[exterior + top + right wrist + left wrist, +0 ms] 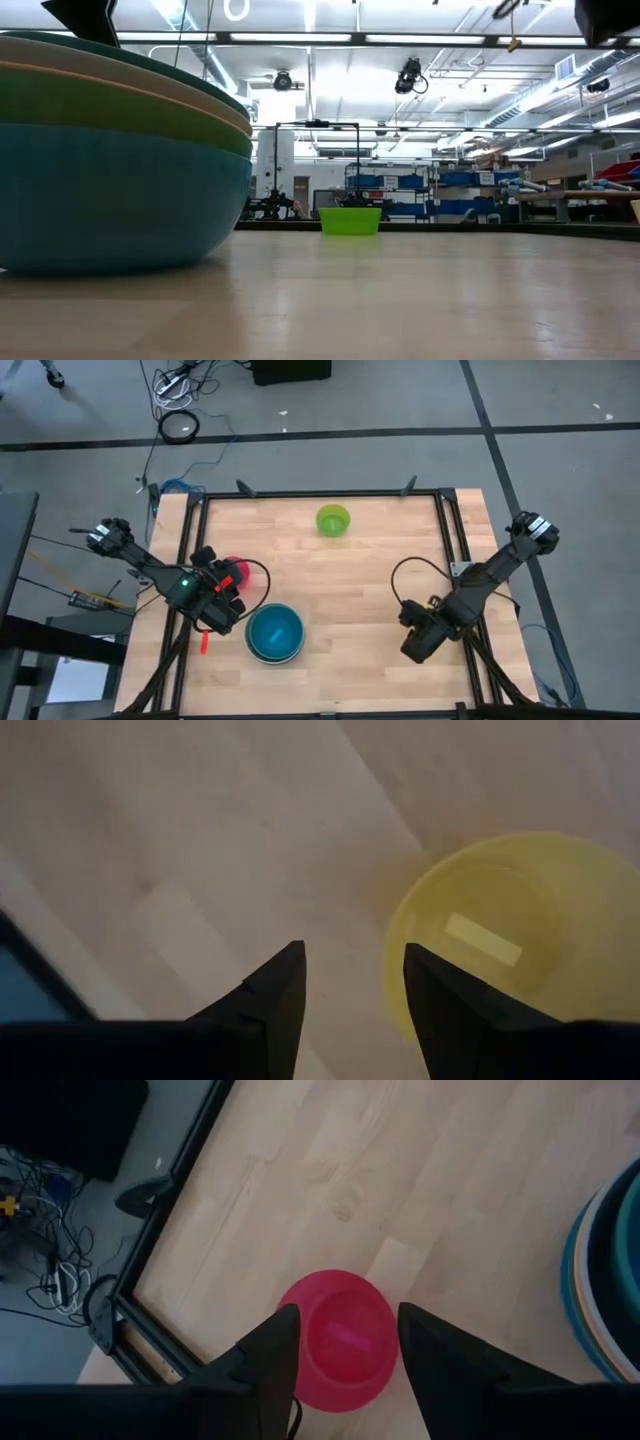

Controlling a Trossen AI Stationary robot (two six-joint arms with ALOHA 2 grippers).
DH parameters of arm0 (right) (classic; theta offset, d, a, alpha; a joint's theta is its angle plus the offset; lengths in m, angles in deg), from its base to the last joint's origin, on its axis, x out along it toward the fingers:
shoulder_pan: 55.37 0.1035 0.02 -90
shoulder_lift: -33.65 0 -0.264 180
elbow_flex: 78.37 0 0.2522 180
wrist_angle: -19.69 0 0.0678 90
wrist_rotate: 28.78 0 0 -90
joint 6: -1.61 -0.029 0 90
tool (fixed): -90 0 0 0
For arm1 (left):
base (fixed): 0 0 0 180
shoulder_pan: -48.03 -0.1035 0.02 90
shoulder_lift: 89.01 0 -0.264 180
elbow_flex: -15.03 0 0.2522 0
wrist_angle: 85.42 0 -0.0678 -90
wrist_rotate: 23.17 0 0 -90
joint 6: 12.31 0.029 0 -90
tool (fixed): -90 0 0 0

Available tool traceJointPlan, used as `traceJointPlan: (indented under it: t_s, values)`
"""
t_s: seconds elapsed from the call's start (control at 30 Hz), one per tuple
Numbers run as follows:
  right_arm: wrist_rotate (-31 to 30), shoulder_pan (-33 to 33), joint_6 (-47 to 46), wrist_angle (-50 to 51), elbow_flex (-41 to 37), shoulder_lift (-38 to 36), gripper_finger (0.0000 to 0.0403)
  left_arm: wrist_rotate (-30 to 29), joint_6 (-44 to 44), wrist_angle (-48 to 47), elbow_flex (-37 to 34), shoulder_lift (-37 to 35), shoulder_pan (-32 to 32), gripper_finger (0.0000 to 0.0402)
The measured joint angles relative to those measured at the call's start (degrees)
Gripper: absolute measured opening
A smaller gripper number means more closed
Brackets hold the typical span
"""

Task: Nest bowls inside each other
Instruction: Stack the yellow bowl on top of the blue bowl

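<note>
Your left claw (340,1355) hangs part open over the pink-red bowl (342,1338) at the desk's (340,585) left side, just left of the nested stack (275,632). Lower it so one finger drops inside the rim and one outside, then pinch the wall; it looks thin, smooth plastic that could slip. Your right claw (345,990) stands open at the right, empty, one finger above the rim of a translucent yellow bowl (520,935). A lime green bowl (333,520) waits far, near the middle.
</note>
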Motion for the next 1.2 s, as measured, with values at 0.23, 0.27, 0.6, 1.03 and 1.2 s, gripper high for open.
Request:
traceJointPlan:
  t_s: [0.23,0.27,0.6,1.03,1.2]
  values:
    - [0.2,0.3,-1.6,-4.7,-5.1,0.8,0.0156,-0.2,0.0,0.0,0.0,0.0,0.0,0.0179]
    - [0.0,0.3,-2.0,-5.2,-5.8,0.9,0.0156,-0.2,0.0,0.0,0.0,0.0,0.0,0.0179]
    - [-0.7,0.3,-3.2,-12.5,-15.0,0.9,0.0152,-0.3,-1.0,0.3,0.0,0.0,0.0,0.0179]
    - [-6.7,-1.2,3.9,-10.1,-11.4,0.9,0.0004,-0.8,-1.1,0.0,0.0,0.0,0.0,0.0179]
    - [-12.5,-8.9,21.9,-22.7,-4.9,0.9,0.0001,-5.0,-1.1,0.5,0.0,0.0,0.0,0.0179]
